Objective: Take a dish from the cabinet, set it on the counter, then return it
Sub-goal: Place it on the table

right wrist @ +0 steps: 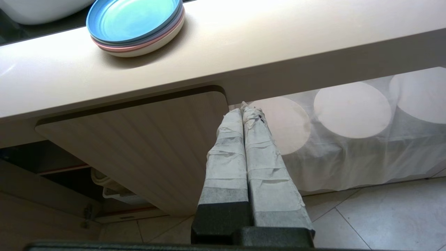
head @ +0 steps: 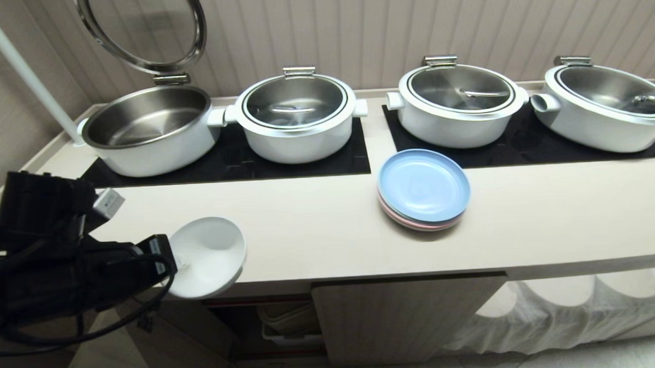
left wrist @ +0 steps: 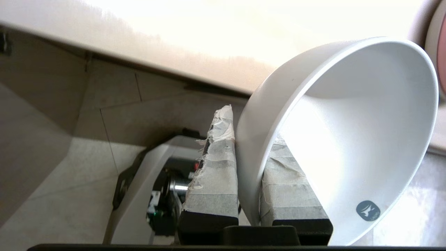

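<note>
The dish (head: 210, 256), a plain white bowl, hangs tilted at the front edge of the counter (head: 329, 227) near its left end. My left gripper (head: 173, 261) is shut on its rim, one taped finger inside the wall and one outside. The left wrist view shows the dish (left wrist: 352, 139) pinched in that gripper (left wrist: 249, 130) with the counter (left wrist: 167, 42) behind it. Below the counter is the cabinet (head: 408, 317) with its ribbed door, and a dark opening (head: 267, 322) beside the door. My right gripper (right wrist: 244, 108) is shut and empty, parked low in front of the cabinet door (right wrist: 146, 139).
A stack of blue and pink plates (head: 424, 190) lies mid-counter. Several white pots (head: 298, 117) stand on black mats along the back, the leftmost (head: 148, 127) with its lid raised. A white cloth (head: 571, 311) hangs under the counter's right part.
</note>
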Controlling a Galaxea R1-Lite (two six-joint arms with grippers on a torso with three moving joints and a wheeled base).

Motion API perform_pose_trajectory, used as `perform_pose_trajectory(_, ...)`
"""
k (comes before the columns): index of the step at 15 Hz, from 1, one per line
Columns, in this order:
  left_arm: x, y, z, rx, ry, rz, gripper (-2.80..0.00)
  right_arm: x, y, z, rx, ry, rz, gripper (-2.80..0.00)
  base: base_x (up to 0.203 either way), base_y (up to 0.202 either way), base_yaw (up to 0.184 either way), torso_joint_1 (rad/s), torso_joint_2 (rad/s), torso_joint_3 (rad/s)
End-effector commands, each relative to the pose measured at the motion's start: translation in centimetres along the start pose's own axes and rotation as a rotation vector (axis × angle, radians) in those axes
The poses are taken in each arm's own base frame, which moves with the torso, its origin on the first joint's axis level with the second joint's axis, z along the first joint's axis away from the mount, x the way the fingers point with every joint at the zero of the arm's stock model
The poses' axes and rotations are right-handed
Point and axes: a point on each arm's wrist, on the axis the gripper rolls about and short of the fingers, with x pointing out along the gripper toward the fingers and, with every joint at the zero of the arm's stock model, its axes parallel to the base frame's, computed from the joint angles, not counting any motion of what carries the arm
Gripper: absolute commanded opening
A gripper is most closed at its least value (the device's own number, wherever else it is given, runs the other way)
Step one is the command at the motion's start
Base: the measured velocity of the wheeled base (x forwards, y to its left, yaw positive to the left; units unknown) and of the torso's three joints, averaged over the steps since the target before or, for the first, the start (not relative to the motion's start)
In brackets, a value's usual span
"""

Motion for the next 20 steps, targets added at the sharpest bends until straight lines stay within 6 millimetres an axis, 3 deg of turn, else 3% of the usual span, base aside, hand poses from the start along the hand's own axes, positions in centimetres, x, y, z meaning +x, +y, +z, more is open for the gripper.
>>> perform_pose_trajectory(1, 3.4, -0.1, 0.9, -0.018, 0.009, 0.031, -2.8, 0.0, 0.0, 0.0, 0.001, 0.001, 0.0, -2.8, 0.0, 0.0, 0.0, 0.0, 0.0, 0.0)
perform_pose_trajectory(6, 8.0, -1.1, 1.8, -0.078, -0.013, 0.044, -2.8, 0.0, 0.0, 0.0, 0.001, 0.001, 0.0, -2.8, 0.0, 0.0, 0.0, 0.0, 0.0, 0.0)
perform_pose_trajectory(10, 10.6, -1.8, 3.1, -0.124, -0.026, 0.039, -2.8, 0.0, 0.0, 0.0, 0.001, 0.001, 0.0, -2.8, 0.0, 0.0, 0.0, 0.0, 0.0, 0.0)
perform_pose_trajectory(15, 13.1, -2.1, 3.7, -0.128, -0.008, 0.052, -2.8, 0.0, 0.0, 0.0, 0.001, 0.001, 0.0, -2.8, 0.0, 0.0, 0.0, 0.0, 0.0, 0.0)
perform_pose_trajectory(20, 14.0, -2.7, 4.7, -0.151, 0.028, 0.071, -2.8, 0.0, 0.0, 0.0, 0.001, 0.001, 0.0, -2.8, 0.0, 0.0, 0.0, 0.0, 0.0, 0.0)
